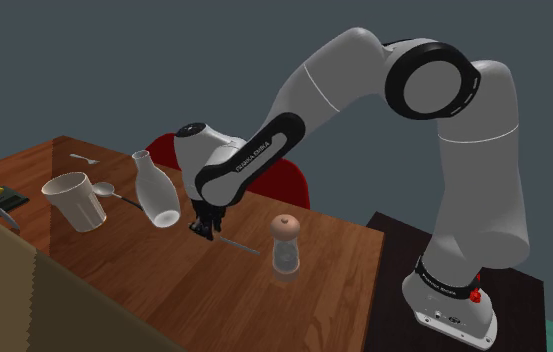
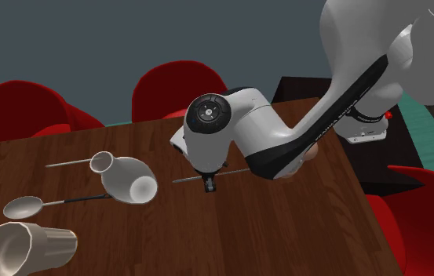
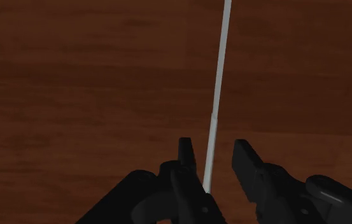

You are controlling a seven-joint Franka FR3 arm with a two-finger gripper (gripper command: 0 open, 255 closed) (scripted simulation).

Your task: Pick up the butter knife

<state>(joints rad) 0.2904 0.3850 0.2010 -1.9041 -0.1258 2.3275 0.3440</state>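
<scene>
A dark brown wooden table (image 1: 334, 250) stands before a grey-blue wall. The all-black two-finger gripper (image 3: 213, 145) is low over it, fingers narrowly apart astride the thin, pale grey butter knife (image 3: 219, 83), not clasping it (it sits nearer one finger). The knife lies flat mid-table, on bare wood between an upright white vase (image 1: 154, 190) at the shoulder view's left and a brown-topped shaker (image 1: 284, 243) at its right.
</scene>
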